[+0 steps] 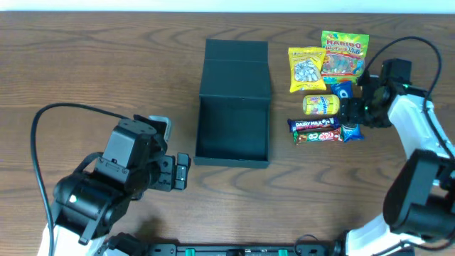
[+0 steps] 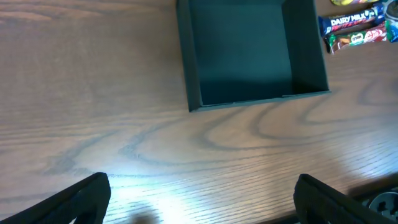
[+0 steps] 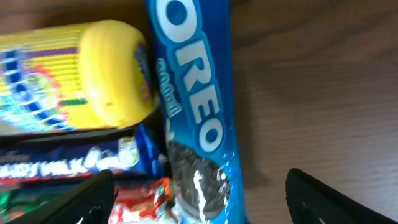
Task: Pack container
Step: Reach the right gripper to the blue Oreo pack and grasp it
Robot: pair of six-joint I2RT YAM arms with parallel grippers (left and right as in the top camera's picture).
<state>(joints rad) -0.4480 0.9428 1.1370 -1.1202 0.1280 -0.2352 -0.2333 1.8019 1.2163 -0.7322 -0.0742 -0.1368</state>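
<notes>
Overhead: the dark box [image 1: 233,135] lies open and empty mid-tabletop [image 1: 85,64]. Snack packets [image 1: 307,69] sit just to its right, with the right claw [image 1: 352,112] over them.

Left wrist: the left claw [image 2: 202,194] hangs spread wide and empty, near the box.

Right wrist: the right claw's jaws stand apart astride a blue biscuit pack [image 3: 196,93], not gripping it. The first pick seems in hand; the next move calls for lowering and closing squarely on the pack.

The place looks like a robotics lab: a wood-grain surface [image 1: 85,64] carries a cabled black arm [image 1: 106,186] at lower left and a white arm [image 1: 411,117] at the right edge.
</notes>
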